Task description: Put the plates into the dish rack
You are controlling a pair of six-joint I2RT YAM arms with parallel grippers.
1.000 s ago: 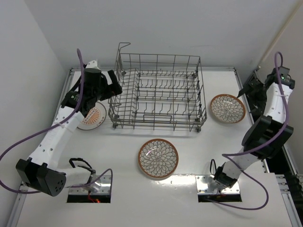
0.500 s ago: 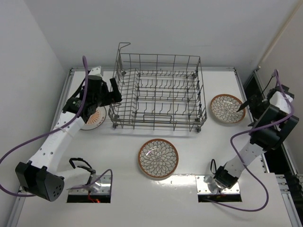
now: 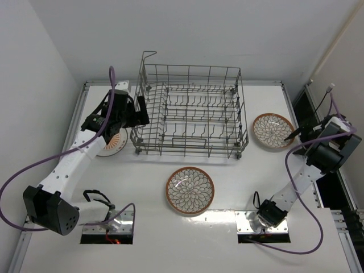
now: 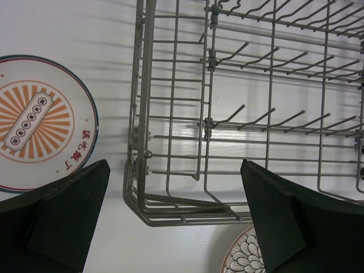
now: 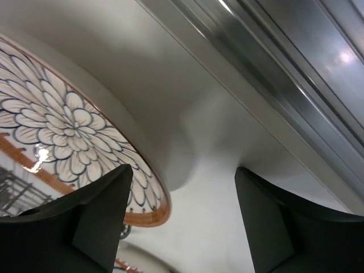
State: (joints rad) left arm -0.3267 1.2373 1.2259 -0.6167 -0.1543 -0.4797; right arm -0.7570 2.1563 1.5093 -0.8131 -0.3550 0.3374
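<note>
Plates, three, all lying flat on the tabletop, none in the dish rack yet: sunburst plate just left of the rack, middle plate in front of it, right-hand plate off its right end. Change over the last second: the right arm has swung down from the back corner and brought the right pincer low to the right-hand plate's outer edge. Jaws apart, the rim showing in the gap next to the left finger, no clamp that I can see. Reads as the start of the first pick, so loading has not begun. The left arm has shifted only a little. Left pincer wide apart, holding nothing, hovering by the rack's near-left corner. From overhead all three plates and the plateless rack show, but the right pincer is a dark sliver at the plate's edge, gap unreadable. The right wrist view gives that gap and the rim, plus a metal rail close behind, so room looks tight. The left wrist view gives the sunburst face, half hidden under the arm from above, and the upright tines.
</note>
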